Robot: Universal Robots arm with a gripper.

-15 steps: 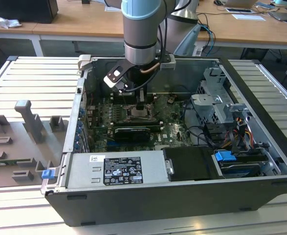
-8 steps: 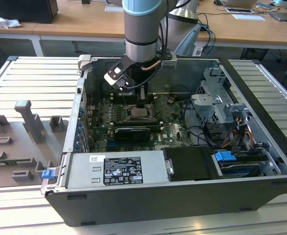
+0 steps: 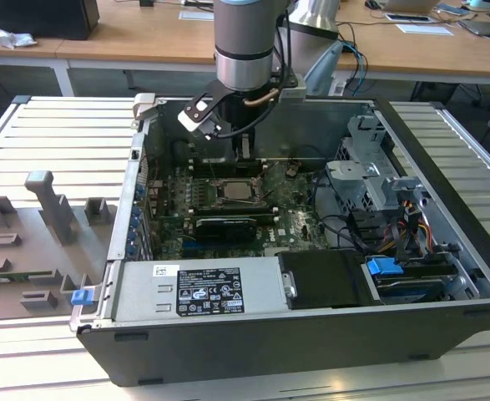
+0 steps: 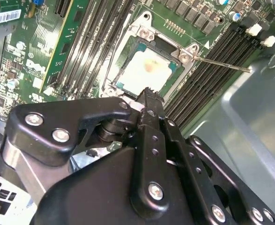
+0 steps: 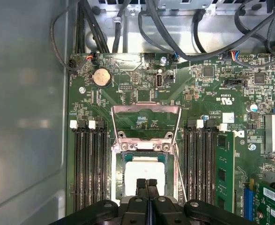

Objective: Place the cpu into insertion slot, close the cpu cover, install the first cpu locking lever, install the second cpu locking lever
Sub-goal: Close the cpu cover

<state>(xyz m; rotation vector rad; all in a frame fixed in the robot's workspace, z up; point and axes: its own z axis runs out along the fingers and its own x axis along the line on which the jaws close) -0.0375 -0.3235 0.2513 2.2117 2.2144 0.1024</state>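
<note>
**Claw pressed together over the seated cpu, cover open**

A slatted metal surface (image 3: 27, 125) carries an open computer case (image 3: 311, 334), lying on its side with the inside facing up. On the exterior view's left, a grey fixture tray (image 3: 36, 242) lies beside the case. The arm (image 3: 243, 42) comes straight down into the case over the middle of the board. A grey power supply (image 3: 203, 288) with a white label runs along the near wall of the case.

The green circuit board (image 5: 198, 89) covers the floor of the case. Long black memory slots (image 5: 88, 164) flank the socket on both sides.

The cpu cover (image 5: 145, 109) is swung open on its hinge edge, and the board shows through its cut-out window. The insertion slot (image 5: 144, 153) lies uncovered, and the cpu (image 5: 144, 168) sits inside it with its pale face up; it also shows in the second wrist view (image 4: 146, 70) and the exterior view (image 3: 238, 190).

A thin metal lever rod (image 4: 221, 62) sticks out from one corner of the socket and slants across the neighbouring memory slots.

The claw (image 5: 146, 183) has its two black fingers pressed together with nothing between them. Its tip is at the near edge of the cpu in both wrist views; whether it touches the chip cannot be told.
</note>
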